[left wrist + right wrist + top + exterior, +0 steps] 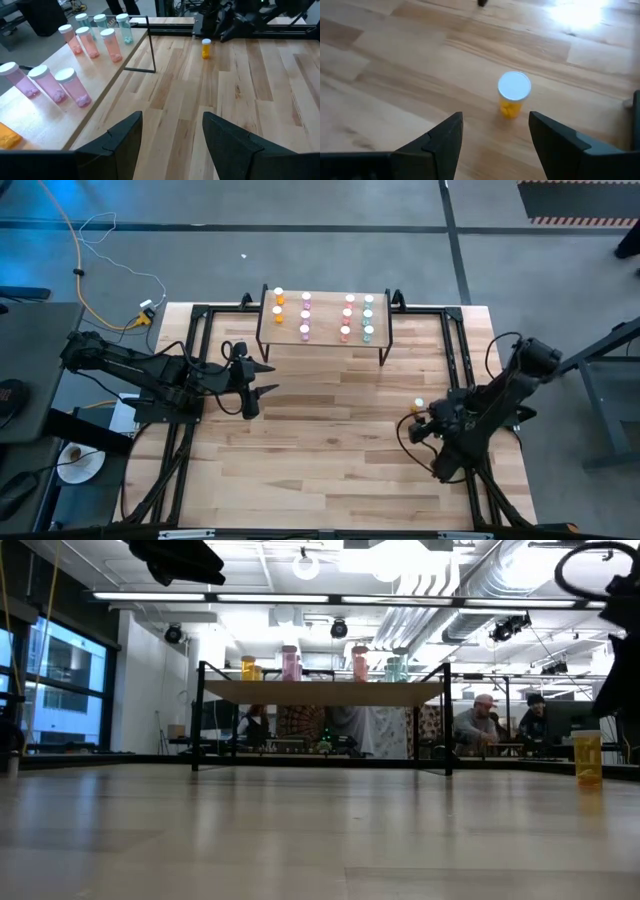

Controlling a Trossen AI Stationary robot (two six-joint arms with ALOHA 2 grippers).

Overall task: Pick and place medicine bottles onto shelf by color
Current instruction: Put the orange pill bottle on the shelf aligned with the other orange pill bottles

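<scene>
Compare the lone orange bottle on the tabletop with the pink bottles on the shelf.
The orange bottle stands alone on the bare table, just ahead of the right gripper and its open fingers; the pink bottles stand in a row on the raised shelf. Its body is orange, theirs pink. All are upright, with white caps.

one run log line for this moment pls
left gripper: open, empty, waiting by shelf | right gripper: jaws open above orange bottle, upright on table | not gripped yet
</scene>
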